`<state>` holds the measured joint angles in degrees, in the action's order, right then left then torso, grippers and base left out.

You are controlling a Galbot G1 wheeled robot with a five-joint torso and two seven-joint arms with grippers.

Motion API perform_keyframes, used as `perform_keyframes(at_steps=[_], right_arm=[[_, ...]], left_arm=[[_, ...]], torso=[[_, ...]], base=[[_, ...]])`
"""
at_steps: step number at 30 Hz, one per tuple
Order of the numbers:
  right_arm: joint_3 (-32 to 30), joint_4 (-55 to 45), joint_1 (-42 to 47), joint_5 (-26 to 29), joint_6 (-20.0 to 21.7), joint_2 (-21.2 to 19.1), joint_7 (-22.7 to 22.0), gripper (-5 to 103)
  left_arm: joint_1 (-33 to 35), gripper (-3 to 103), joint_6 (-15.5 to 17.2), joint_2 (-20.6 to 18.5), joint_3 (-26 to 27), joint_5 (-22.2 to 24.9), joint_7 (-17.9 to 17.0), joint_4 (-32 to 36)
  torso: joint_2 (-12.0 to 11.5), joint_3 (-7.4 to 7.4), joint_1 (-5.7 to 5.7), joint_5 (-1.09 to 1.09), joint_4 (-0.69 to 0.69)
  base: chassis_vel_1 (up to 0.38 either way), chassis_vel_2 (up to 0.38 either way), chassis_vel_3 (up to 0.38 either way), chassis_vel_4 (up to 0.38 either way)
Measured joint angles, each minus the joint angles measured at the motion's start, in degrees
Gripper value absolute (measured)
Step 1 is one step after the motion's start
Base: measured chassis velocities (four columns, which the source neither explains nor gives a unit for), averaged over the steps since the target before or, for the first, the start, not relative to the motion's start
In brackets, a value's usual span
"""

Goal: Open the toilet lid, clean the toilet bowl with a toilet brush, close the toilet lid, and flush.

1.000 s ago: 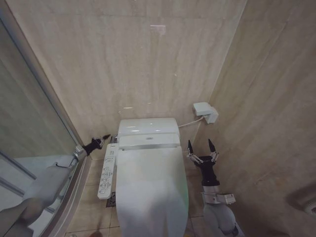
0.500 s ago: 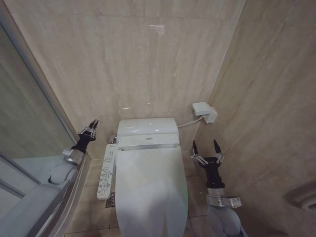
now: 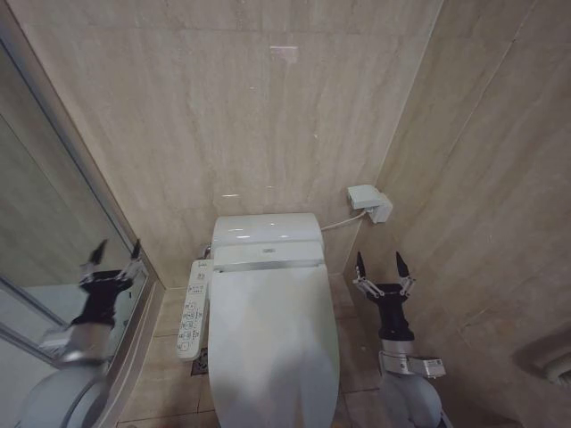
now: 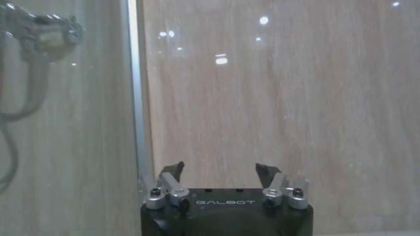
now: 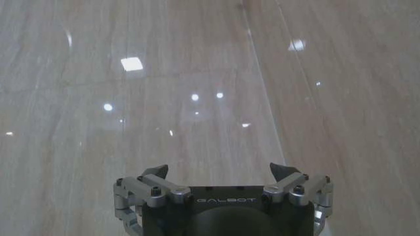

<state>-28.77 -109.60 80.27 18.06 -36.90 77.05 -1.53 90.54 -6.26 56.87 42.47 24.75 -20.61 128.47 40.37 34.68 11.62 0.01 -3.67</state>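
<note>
Since half a second ago, left hand (image 3: 115,253) swung away from the toilet's left rear corner out to the glass partition (image 3: 53,223) on the left; right hand (image 3: 379,265) slid slightly lower and rightward

Head view: toilet lid (image 3: 273,339) shut flat over the toilet bowl, cistern (image 3: 267,230) behind it against the tiled back wall (image 3: 250,107). White button panel (image 3: 193,308) along the bowl's left side, small floor drain (image 3: 202,360) just below it. White wall box (image 3: 370,201) with a cable at upper right of the cistern. Left hand raised beside the partition, fingers spread and pointing up, well apart from the lid. Right hand upright between the bowl's right side and the side wall, fingers released wide, touching nothing

Left wrist view: left hand (image 4: 219,170) half open, facing the tile, the partition's metal edge (image 4: 136,88) just beside it, a shower fitting (image 4: 41,34) behind the glass

Right wrist view: right hand (image 5: 219,170) released, bare glossy tile ahead
</note>
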Motion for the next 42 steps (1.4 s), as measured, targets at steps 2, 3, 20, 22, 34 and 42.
perform_keyframes(at_steps=[2,3,20,22,34,42], right_arm=[[-0.46,-0.23,0.17,-0.02,-0.14,0.12,0.17,100],[-0.46,-0.23,0.17,-0.02,-0.14,0.12,0.17,100],[-2.93,-2.16,2.64,0.92,-0.70,0.15,-0.08,100],[-3.14,-2.32,2.89,0.95,-0.87,0.14,-0.08,100],[-3.83,-2.66,4.28,0.97,-1.79,0.64,-0.13,100],[-4.11,-2.74,4.64,0.86,-1.99,0.87,-0.11,100]], left_arm=[[4.03,81,-0.23,2.70,1.20,-0.72,0.13,4.40],[4.03,81,-0.23,2.70,1.20,-0.72,0.13,4.40],[6.22,100,-2.17,7.15,0.73,-3.09,1.39,6.51],[6.20,100,-2.23,7.18,0.69,-3.09,1.49,6.51],[6.15,100,-2.29,7.15,0.06,-3.22,1.98,6.75],[5.82,100,-2.29,6.66,-0.05,-3.15,2.03,6.69]], torso=[[0.00,0.00,0.00,0.01,0.02],[0.00,0.00,0.00,0.01,0.02],[-0.01,0.02,0.03,-0.01,0.01],[-0.01,0.01,0.03,0.00,0.00],[-0.01,0.01,0.01,-0.01,-0.02],[0.00,0.00,-0.01,-0.03,0.00]], base=[[0.000,0.000,0.000,0.000],[0.000,0.000,0.000,0.000],[0.026,-0.028,-0.022,0.026],[0.157,-0.166,-0.141,0.161],[0.237,-0.236,-0.234,0.227],[0.329,-0.335,-0.331,0.336]])
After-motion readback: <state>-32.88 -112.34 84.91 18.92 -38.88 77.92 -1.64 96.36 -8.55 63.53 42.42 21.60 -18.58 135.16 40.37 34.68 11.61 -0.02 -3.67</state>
